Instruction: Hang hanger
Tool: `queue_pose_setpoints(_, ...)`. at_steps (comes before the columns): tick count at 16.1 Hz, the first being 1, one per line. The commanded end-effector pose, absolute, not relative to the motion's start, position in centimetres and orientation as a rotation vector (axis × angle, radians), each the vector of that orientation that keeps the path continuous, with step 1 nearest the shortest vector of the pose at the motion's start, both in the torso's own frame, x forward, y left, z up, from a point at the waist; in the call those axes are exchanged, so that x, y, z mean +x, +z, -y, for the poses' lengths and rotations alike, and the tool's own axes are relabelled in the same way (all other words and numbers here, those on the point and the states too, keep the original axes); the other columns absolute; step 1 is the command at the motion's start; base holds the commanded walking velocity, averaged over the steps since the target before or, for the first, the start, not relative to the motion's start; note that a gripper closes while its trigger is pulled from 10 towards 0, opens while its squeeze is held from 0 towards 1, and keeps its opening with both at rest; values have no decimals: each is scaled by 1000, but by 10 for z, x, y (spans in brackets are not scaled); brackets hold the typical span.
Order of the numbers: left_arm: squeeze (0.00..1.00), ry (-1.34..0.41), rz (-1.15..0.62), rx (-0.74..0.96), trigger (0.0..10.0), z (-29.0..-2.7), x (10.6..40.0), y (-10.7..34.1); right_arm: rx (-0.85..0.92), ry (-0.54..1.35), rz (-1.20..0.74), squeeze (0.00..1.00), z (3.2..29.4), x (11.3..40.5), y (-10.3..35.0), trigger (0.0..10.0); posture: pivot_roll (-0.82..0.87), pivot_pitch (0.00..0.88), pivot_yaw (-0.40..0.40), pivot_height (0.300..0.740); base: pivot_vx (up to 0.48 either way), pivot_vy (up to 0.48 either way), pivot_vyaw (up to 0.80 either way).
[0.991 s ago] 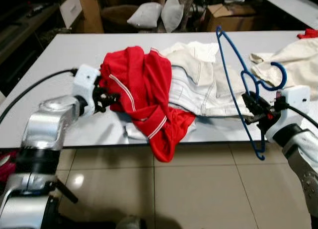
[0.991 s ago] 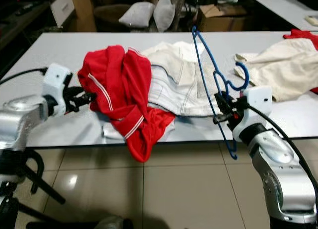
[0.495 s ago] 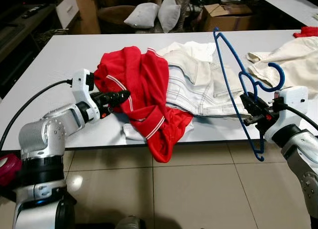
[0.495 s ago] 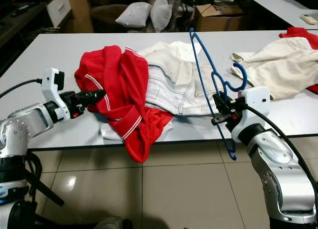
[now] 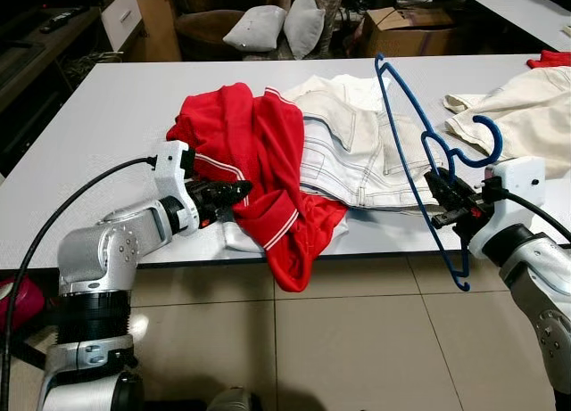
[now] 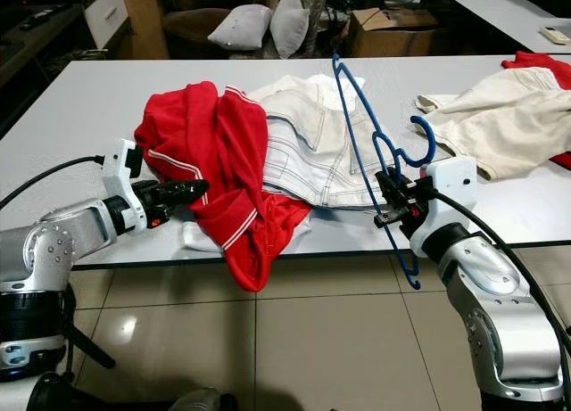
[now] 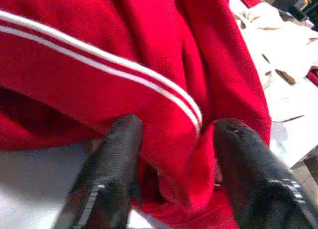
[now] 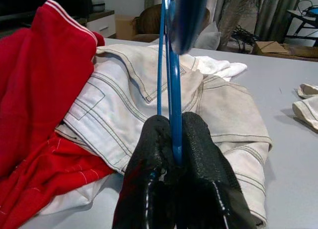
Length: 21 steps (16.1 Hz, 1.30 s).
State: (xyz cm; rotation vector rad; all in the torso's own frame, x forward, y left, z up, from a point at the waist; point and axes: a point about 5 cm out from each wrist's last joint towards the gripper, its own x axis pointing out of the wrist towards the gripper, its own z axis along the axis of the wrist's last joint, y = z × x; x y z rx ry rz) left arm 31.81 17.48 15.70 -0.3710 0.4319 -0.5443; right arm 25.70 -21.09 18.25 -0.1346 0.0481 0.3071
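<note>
Hanger (image 5: 419,161), blue wire/plastic type, held upright and tilted by the right end effector (image 5: 449,200) at the near right edge of the tabletop (image 5: 107,99); its hook curls up just above the grip, its lower corner hangs past the edge over the tiled floor (image 5: 357,340). Right wrist view: both black fingers (image 8: 203,174) pressed tight on the thin blue bar, firm pinch. Hanger has drifted slightly leftward over the last second, toward the clothes pile, grip unchanged.

Left end effector (image 5: 234,193) is the bigger change: a second ago it sat at the far left side of the red shirt (image 5: 259,161), now it has pushed forward and in, to the shirt's lower front folds near the edge. Left wrist view: fingers (image 7: 119,154) spread moderately, straddling a striped red fold, cloth between them but not yet pinched.

Red shirt with white stripes lies crumpled, partly draped over the edge, overlapping a white/cream garment with stitched seams (image 5: 357,152). Another cream garment (image 5: 526,108) lies well apart to the right. Cushions (image 5: 277,28) and a cardboard box (image 5: 406,28) behind.

Judgement: left arm is setting up to grasp the shirt while the right holds the hanger in place; likely prep to put the garment on the hanger before hanging. Risk: fold slipping out, hanger snagging the white garment.
</note>
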Motion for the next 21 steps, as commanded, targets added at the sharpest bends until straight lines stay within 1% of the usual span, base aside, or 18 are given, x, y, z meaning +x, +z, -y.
queue_pose_setpoints(1,0,-539,-394,-390,0,-174,322,164,-139,317,-35,0,208,254,187,10000,-15,0,48,740,0,0,0)
queue_pose_setpoints(5,0,-508,-388,-405,0,-174,324,163,-139,320,-36,0,207,254,186,10000,-15,0,51,740,0,0,0)
queue_pose_setpoints(9,0,-506,-412,-350,0,-173,321,158,-139,321,-41,0,206,253,185,10000,-15,0,55,740,0,0,0)
queue_pose_setpoints(11,0,-471,-356,-327,0,-181,323,165,-142,321,-43,0,207,252,184,10000,-13,0,54,740,0,0,0)
queue_pose_setpoints(13,0,-444,-230,-487,0,-199,326,187,-142,324,-43,0,206,253,184,10000,-8,0,48,740,0,0,0)
queue_pose_setpoints(15,0,-433,-194,-523,0,-206,329,194,-140,330,-43,0,205,254,183,10000,-8,0,48,740,0,0,0)
queue_pose_setpoints(16,0,-422,-173,-520,0,-209,336,200,-138,336,-41,0,203,256,183,10000,7,0,30,740,0,0,0)
queue_pose_setpoints(17,0,-410,-159,-505,0,-210,342,204,-138,340,-38,0,202,257,183,10000,7,0,30,740,0,0,0)
queue_pose_setpoints(18,0,-377,-120,-408,0,-218,362,219,-141,347,-31,0,201,261,185,10000,7,0,16,740,0,0,0)
queue_pose_setpoints(19,0,-346,-86,-347,0,-224,372,232,-142,349,-26,0,201,263,186,10000,7,0,15,740,0,0,0)
queue_pose_setpoints(20,0,-260,49,-303,0,-241,392,282,-152,348,-13,0,202,265,190,10000,3,0,22,740,0,0,0)
queue_pose_setpoints(21,0,-241,151,-314,0,-246,397,319,-158,340,-4,0,205,266,192,10000,-1,0,33,740,0,0,0)
